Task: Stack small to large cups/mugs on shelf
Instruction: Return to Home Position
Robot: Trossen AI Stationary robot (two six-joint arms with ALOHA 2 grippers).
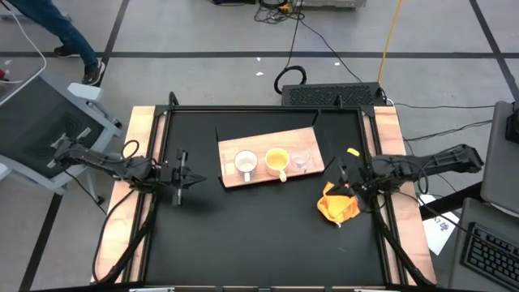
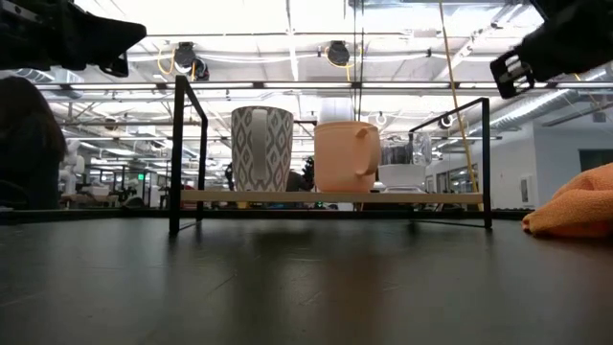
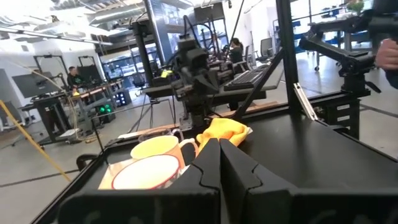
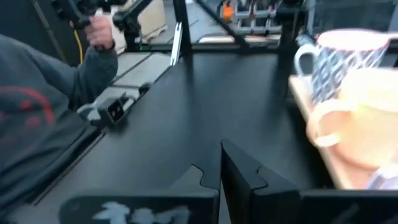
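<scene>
The light-brown shelf [image 1: 268, 174] stands mid-table on black metal legs [image 2: 175, 163]. Three cups rest on their bases in a row on it: a white patterned mug [image 1: 246, 165] [image 2: 261, 149], a yellow-orange mug [image 1: 276, 161] [image 2: 345, 155] and a clear glass cup [image 1: 301, 159] [image 2: 402, 165]. My left gripper [image 1: 195, 176] [image 3: 219, 163] hovers left of the shelf, shut and empty, pointing toward the mugs. My right gripper [image 1: 341, 173] [image 4: 221, 168] hovers right of the shelf, shut and empty, with the mugs [image 4: 348, 93] to one side of it.
An orange-yellow cloth [image 1: 338, 205] [image 2: 575, 213] lies crumpled on the black tabletop just nearer than my right gripper. Wooden rails [image 1: 134, 186] run along both table sides. A person's sleeve and hand [image 4: 93, 37] show beyond the table in the right wrist view.
</scene>
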